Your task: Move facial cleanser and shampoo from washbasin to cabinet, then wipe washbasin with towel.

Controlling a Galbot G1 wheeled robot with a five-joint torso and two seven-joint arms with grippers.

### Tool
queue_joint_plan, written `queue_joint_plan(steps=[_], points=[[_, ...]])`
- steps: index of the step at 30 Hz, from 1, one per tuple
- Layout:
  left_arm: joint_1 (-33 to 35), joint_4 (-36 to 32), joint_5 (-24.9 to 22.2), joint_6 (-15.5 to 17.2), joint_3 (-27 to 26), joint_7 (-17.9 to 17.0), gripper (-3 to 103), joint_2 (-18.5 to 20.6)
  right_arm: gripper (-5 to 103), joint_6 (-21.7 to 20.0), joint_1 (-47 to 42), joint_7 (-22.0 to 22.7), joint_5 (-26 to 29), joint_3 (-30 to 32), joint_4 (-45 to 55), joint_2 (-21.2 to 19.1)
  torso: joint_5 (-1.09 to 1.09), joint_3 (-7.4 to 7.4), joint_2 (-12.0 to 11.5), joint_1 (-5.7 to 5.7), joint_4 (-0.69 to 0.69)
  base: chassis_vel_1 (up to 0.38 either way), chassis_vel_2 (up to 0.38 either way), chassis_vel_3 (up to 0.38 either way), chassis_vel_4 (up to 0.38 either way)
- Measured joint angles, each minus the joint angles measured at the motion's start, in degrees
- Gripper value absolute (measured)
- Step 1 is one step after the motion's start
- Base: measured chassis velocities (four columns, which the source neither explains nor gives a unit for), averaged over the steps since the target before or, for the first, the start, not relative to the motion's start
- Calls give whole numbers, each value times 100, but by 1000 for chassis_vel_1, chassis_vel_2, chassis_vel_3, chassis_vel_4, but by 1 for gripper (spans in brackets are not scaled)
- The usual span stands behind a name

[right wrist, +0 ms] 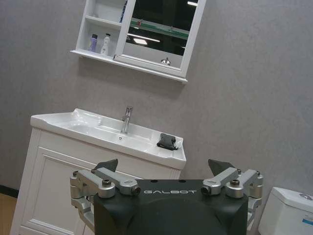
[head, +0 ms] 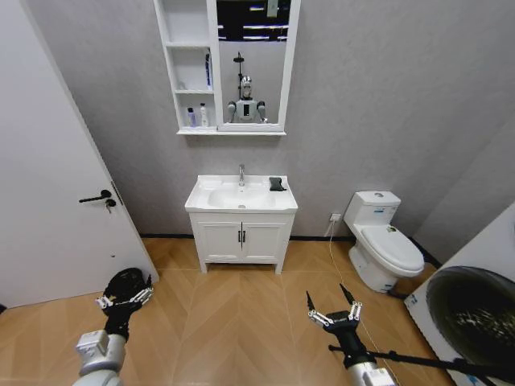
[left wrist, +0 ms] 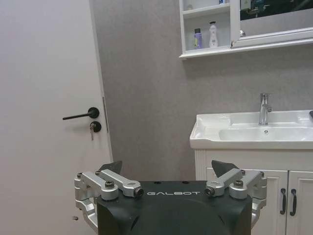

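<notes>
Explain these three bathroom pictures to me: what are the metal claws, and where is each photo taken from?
The claws are a wheeled robot's two grippers, its hands. The wide picture comes from a camera on its head, looking down: the left gripper and right gripper are held well above the wooden floor, both open and holding nothing. The other two pictures come from cameras on each wrist, so the black block with fingers in front is that arm's own gripper. Ahead stands the washbasin with its tap; a small black towel lies on its right rim. Above, the cabinet beside the mirror has two bottles on its lowest shelf. A toilet stands to the right.
</notes>
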Motion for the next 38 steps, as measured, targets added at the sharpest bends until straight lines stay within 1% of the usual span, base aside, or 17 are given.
queue_joint_plan(steps=[38], points=[[0, 0, 0, 0, 0, 0, 100, 0, 100, -3, 0, 1, 2, 0, 3, 0, 0, 0, 0, 0, 0, 0, 0, 0, 0]])
